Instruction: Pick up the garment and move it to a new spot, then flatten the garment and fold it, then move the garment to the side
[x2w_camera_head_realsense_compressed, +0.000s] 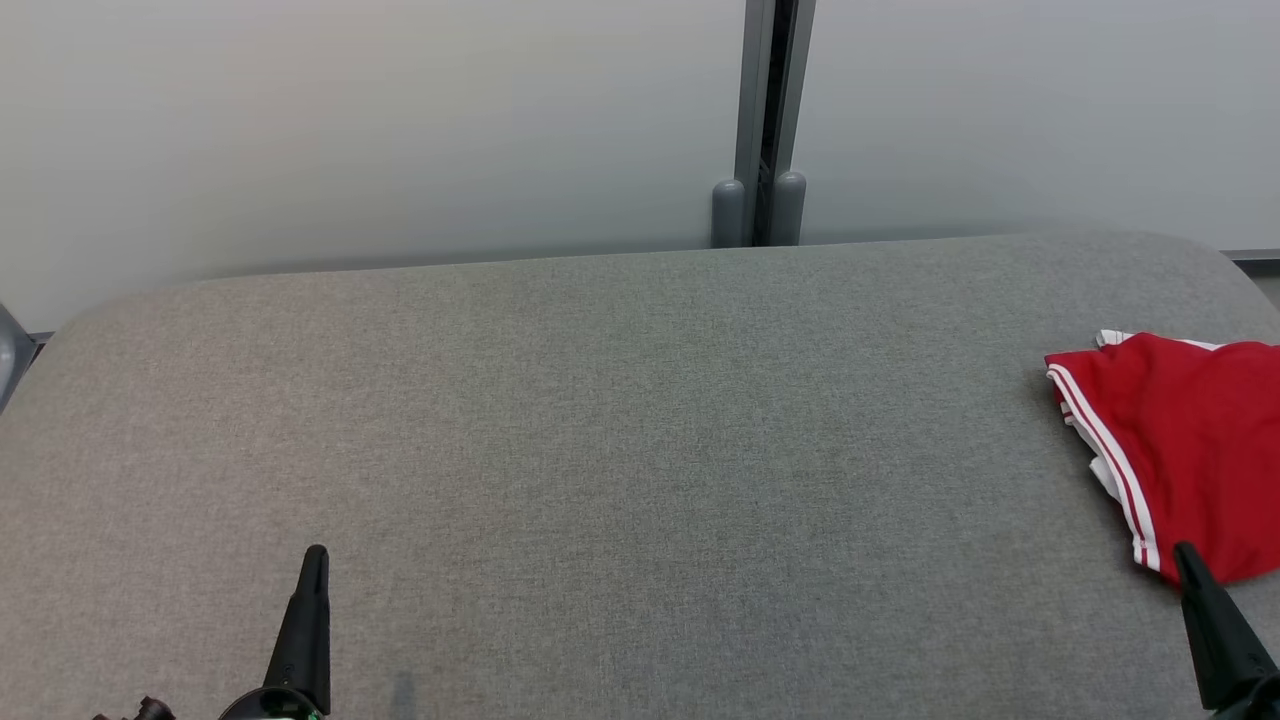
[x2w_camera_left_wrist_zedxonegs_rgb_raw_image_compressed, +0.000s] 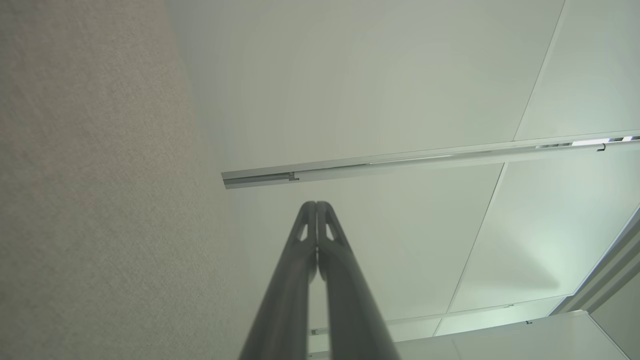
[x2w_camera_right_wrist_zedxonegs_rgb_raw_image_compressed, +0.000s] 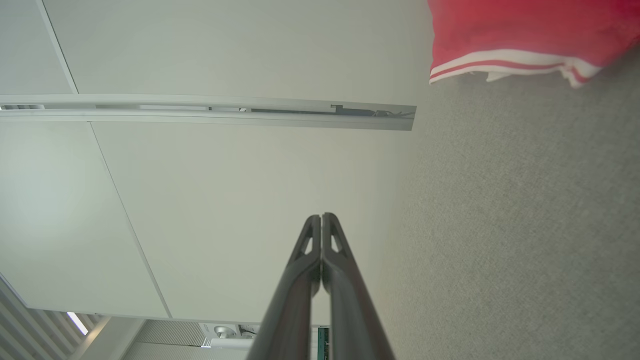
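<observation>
A red garment (x2w_camera_head_realsense_compressed: 1190, 450) trimmed with white stripes lies in folded layers at the right end of the grey fabric-covered table (x2w_camera_head_realsense_compressed: 620, 420), with part of it running past the head view's edge. A white layer peeks out beneath the striped hem, and the cloth sits flat on the table top in a compact stack. The left gripper (x2w_camera_head_realsense_compressed: 316, 555) stands over the table's near-left part, its two dark fingers pressed together and empty. The right gripper (x2w_camera_head_realsense_compressed: 1185, 552), likewise closed on nothing, stands at the table's near-right edge, its tip overlapping the garment's near corner; they do not touch. Beyond the table's far edge rise pale wall panels (x2w_camera_head_realsense_compressed: 350, 130), split by a dark post (x2w_camera_head_realsense_compressed: 765, 120).
</observation>
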